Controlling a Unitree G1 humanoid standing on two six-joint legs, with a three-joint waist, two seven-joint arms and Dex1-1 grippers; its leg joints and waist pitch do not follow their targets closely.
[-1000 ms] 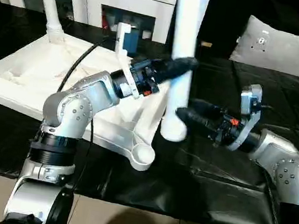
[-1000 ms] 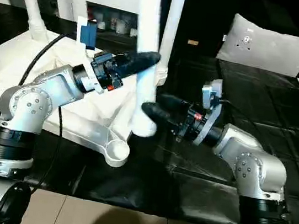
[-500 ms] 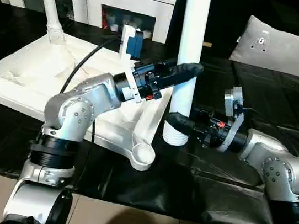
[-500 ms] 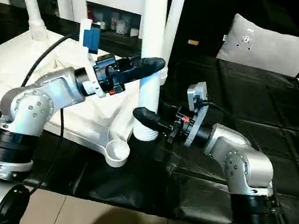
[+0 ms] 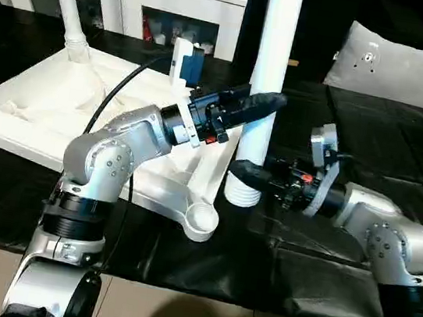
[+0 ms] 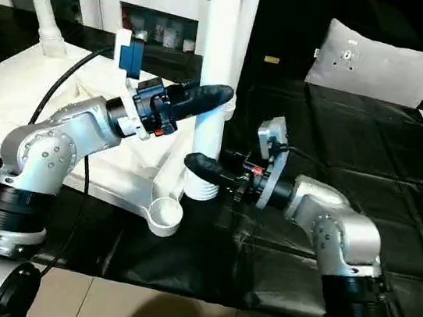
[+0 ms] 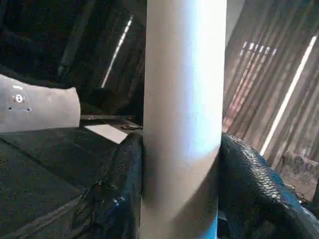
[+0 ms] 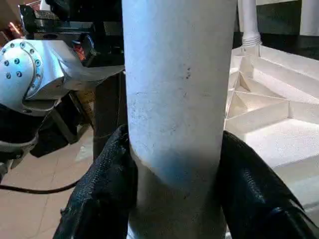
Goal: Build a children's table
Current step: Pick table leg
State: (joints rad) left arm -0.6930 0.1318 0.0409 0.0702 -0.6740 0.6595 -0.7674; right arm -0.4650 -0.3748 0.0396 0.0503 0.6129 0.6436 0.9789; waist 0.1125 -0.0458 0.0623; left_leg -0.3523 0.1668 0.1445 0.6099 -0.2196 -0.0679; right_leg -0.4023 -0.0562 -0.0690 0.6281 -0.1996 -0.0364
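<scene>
Right claw (image 6: 209, 166) now clamped on leg (image 6: 218, 57) base; left claw (image 6: 214, 96) keeps its grip.

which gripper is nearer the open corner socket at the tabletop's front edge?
Right. The right gripper grips the leg low down, just beside and above the socket. The left gripper clamps the same leg higher up, farther from it.

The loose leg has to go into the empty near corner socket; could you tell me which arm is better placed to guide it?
Probably right: its gripper holds the leg near its bottom end, close to the socket.
</scene>
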